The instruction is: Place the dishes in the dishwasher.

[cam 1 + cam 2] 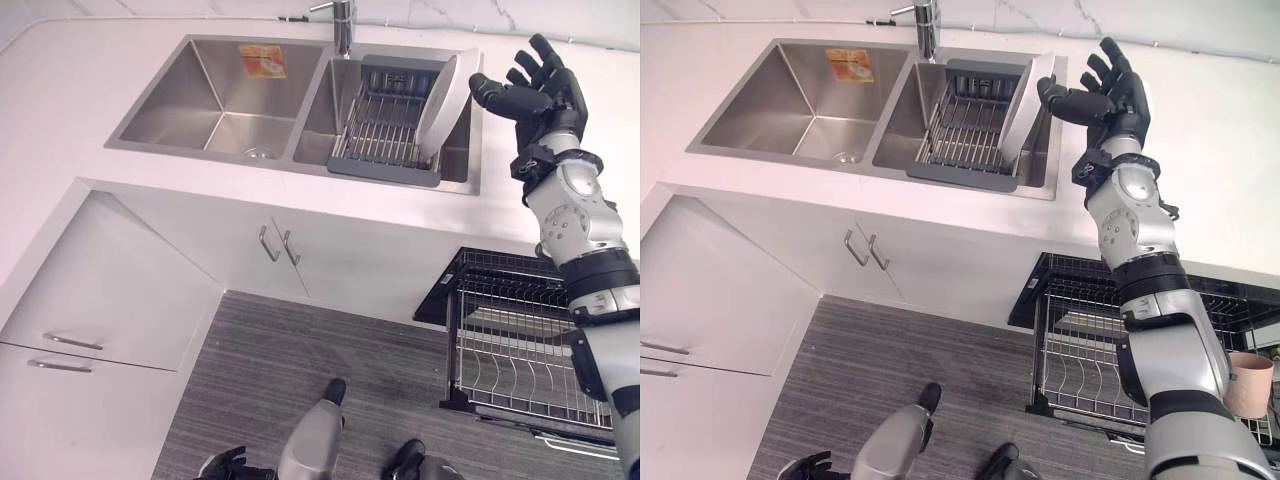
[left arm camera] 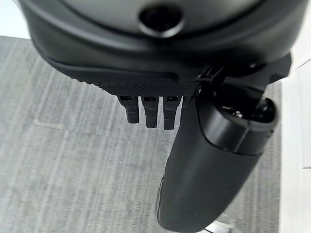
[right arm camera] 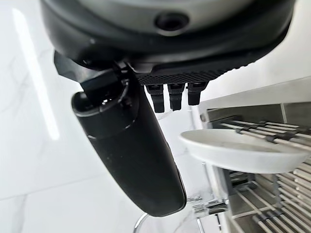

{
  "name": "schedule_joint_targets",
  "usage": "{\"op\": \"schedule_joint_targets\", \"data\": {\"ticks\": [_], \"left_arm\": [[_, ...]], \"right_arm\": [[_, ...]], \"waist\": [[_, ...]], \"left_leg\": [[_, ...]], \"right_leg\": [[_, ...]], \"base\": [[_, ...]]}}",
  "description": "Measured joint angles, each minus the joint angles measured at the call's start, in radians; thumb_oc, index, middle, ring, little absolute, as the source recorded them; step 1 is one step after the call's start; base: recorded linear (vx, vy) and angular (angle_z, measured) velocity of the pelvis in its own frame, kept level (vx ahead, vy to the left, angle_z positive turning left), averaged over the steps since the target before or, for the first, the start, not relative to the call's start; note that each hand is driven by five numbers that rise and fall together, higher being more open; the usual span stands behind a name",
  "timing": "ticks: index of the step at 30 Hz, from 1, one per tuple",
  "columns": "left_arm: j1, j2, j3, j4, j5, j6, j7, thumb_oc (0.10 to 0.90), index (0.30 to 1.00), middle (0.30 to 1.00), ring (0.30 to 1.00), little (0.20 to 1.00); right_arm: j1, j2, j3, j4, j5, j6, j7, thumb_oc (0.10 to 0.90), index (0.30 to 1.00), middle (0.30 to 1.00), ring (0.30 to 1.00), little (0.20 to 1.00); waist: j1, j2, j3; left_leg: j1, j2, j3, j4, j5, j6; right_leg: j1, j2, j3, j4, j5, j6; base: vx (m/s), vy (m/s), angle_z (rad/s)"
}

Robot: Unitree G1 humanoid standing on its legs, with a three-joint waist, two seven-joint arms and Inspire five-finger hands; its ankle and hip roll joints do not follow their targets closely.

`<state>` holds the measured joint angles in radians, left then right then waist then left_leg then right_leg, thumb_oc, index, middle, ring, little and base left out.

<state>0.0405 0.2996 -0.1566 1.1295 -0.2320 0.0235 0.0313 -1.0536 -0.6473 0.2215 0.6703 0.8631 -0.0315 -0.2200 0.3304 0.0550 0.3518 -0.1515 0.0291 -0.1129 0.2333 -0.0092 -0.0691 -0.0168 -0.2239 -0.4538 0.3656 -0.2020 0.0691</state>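
Observation:
A white plate (image 1: 445, 100) stands on edge at the right end of a grey dish rack (image 1: 385, 130) in the sink's right basin. My right hand (image 1: 545, 90) is raised just to the right of the plate, open, with straight fingers and the thumb reaching toward the rim. In the right wrist view the plate (image 3: 243, 150) lies just past the thumb (image 3: 131, 155) with nothing held. The dishwasher's wire rack (image 1: 520, 340) is pulled out below the counter at the right. My left hand (image 1: 225, 463) hangs low over the floor, open and holding nothing.
A pinkish cup (image 1: 1247, 383) sits in the dishwasher rack at the far right. The left basin (image 1: 215, 100) has an orange patch (image 1: 262, 60) on its back wall. The faucet (image 1: 343, 25) rises behind the sink. White cabinets (image 1: 110, 300) jut out at the left.

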Motion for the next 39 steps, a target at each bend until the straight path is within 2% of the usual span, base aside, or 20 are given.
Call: {"op": "schedule_joint_targets", "data": {"ticks": [2,8,15,22,26,31,39], "left_arm": [[0.002,0.000,0.005,-0.001,0.001,0.000,0.001,0.800,0.900,0.900,0.900,0.900],[0.018,0.000,0.027,-0.001,0.002,0.001,0.001,0.800,0.900,0.900,0.900,0.900],[0.057,0.000,0.043,0.001,0.003,0.007,0.001,0.800,0.900,0.900,0.900,0.900],[0.056,-0.001,0.045,0.000,0.003,0.021,0.002,0.800,0.900,0.900,0.900,0.900],[0.061,-0.001,0.044,0.001,0.002,0.030,0.004,0.800,0.900,0.900,0.900,0.900],[0.060,-0.001,0.044,0.001,0.001,0.044,0.010,0.800,0.900,0.900,0.900,0.900],[0.074,0.000,0.045,0.007,0.001,0.044,0.011,0.800,0.900,0.900,0.900,0.900]], "right_arm": [[0.000,0.000,0.000,-0.011,0.000,-0.007,0.000,0.800,0.900,0.900,0.900,0.900],[0.015,0.002,-0.001,-0.035,-0.001,-0.008,-0.007,0.800,0.900,0.900,0.900,0.900],[0.033,0.003,-0.001,-0.037,-0.027,-0.015,-0.001,0.800,0.900,0.900,0.900,0.900],[0.039,0.016,-0.001,-0.036,-0.038,-0.018,0.006,0.800,0.900,0.900,0.900,0.900],[0.084,0.028,0.002,-0.022,-0.037,-0.018,0.009,0.800,0.900,0.900,0.900,0.900],[0.086,0.028,0.002,0.016,-0.037,-0.018,0.005,0.800,0.900,0.900,0.900,0.900],[0.091,0.033,0.002,0.085,-0.033,-0.017,0.015,0.800,0.900,0.900,0.900,0.900]], "waist": [[-0.001,-0.012,-0.006],[-0.002,-0.023,-0.030],[-0.003,-0.023,-0.097],[-0.025,-0.020,-0.103],[-0.026,-0.027,-0.143],[-0.028,-0.027,-0.152],[-0.007,-0.029,-0.171]], "left_leg": [[0.018,0.003,0.001,0.001,-0.004,-0.001],[0.021,0.006,0.003,0.008,-0.011,0.001],[0.021,0.007,0.005,0.018,-0.009,0.001],[0.028,0.016,0.011,0.021,-0.012,-0.001],[0.026,0.020,0.020,0.021,-0.021,-0.003],[0.024,0.020,0.019,0.021,-0.023,-0.003],[0.014,0.012,0.014,0.024,-0.018,-0.001]], "right_leg": [[0.019,0.002,0.000,-0.001,-0.001,0.001],[0.023,0.002,0.003,0.007,-0.002,0.000],[0.024,0.004,0.005,0.010,-0.001,-0.001],[0.025,0.007,0.013,0.019,0.000,-0.006],[0.020,0.009,0.023,0.022,-0.008,-0.012],[0.020,0.009,0.023,0.026,-0.013,-0.008],[0.009,0.003,0.018,0.027,-0.010,-0.005]], "base": [[0.02,-0.025,0.00],[-0.01,-0.052,-0.01],[-0.07,-0.040,-0.01],[-0.03,-0.015,-0.04],[0.01,0.002,-0.06],[0.02,0.000,0.00],[0.06,0.030,0.03]]}}
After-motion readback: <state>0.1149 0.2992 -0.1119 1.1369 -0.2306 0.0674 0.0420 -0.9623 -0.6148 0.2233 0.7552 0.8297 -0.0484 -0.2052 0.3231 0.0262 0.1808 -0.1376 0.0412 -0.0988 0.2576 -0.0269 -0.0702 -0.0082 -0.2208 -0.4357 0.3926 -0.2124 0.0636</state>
